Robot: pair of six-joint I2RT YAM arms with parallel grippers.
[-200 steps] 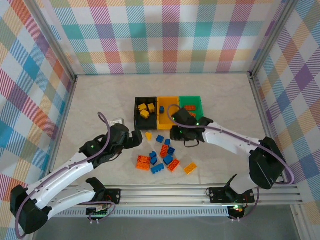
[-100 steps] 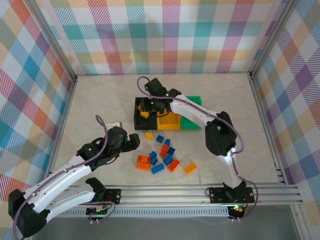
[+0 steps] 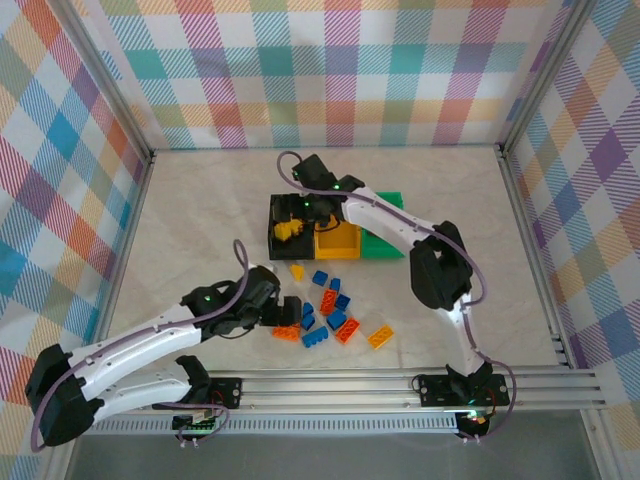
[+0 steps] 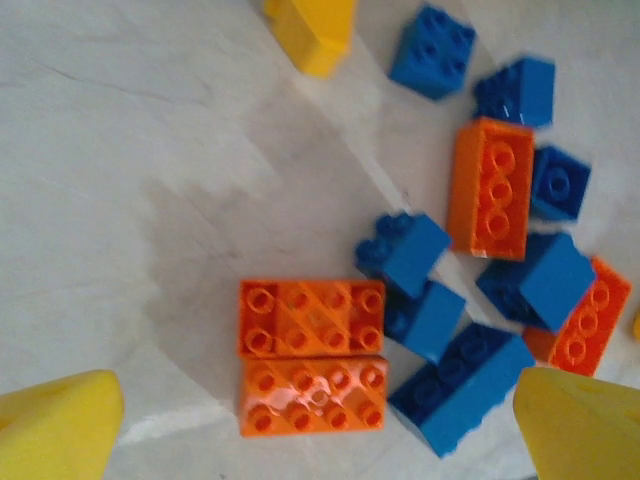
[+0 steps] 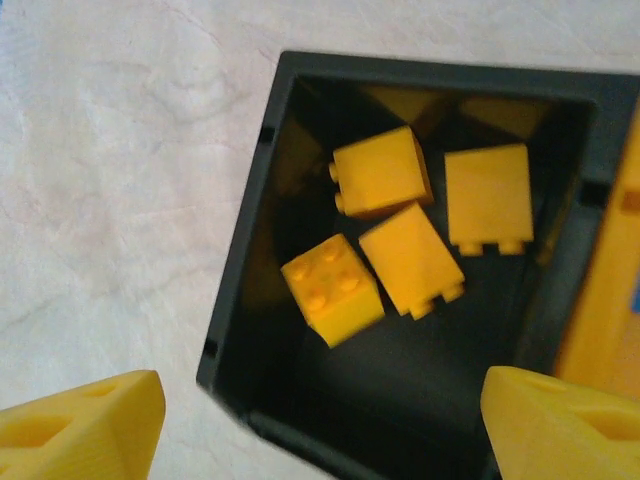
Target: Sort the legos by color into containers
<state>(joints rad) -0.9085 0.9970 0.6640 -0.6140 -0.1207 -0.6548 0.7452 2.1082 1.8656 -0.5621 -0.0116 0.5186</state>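
Marble tabletop [image 3: 200,200]: left gripper [image 4: 318,425] spread above two orange bricks [image 4: 310,318]; right gripper [image 5: 320,420] spread over black bin [image 5: 240,290] holding yellow bricks [image 5: 410,260].

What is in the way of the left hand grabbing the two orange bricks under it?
Nothing visible. The open left hand hangs over the two orange studded plastic bricks; blue plastic bricks lie close beside them.

Four yellow legos [image 5: 408,258] lying in the black bin [image 5: 240,300]; yellow-orange bin [image 3: 338,244], green bin [image 3: 378,247] sitting joined alongside; loose legos [image 3: 336,320], blue/orange/yellow, lying scattered in front.
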